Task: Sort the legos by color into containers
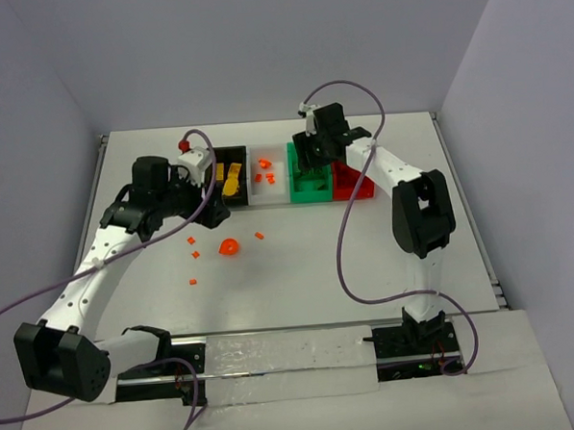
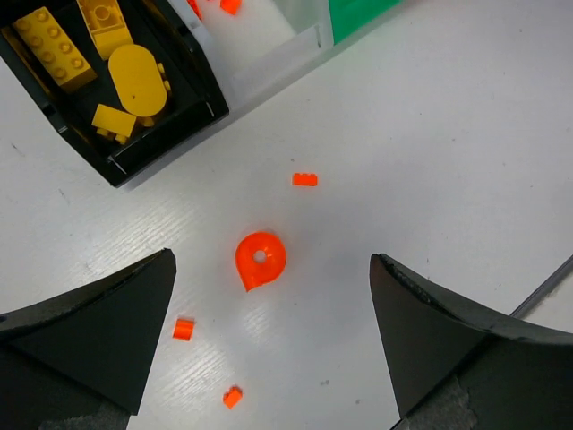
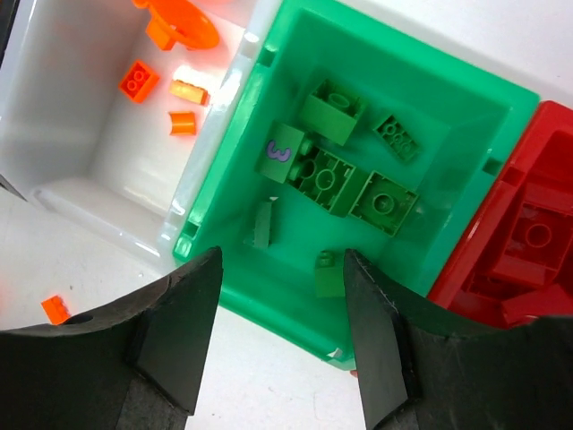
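Four bins stand in a row at the back: black with yellow bricks, white with orange pieces, green with green bricks, red with red bricks. Orange legos lie loose on the table: a round piece and several small ones. My left gripper is open and empty, above the round orange piece, which shows between its fingers. My right gripper is open and empty, above the green bin.
A small red thing sits on the left arm's wrist. A small orange brick lies in front of the white bin. Grey walls close off the table at the back and the sides.
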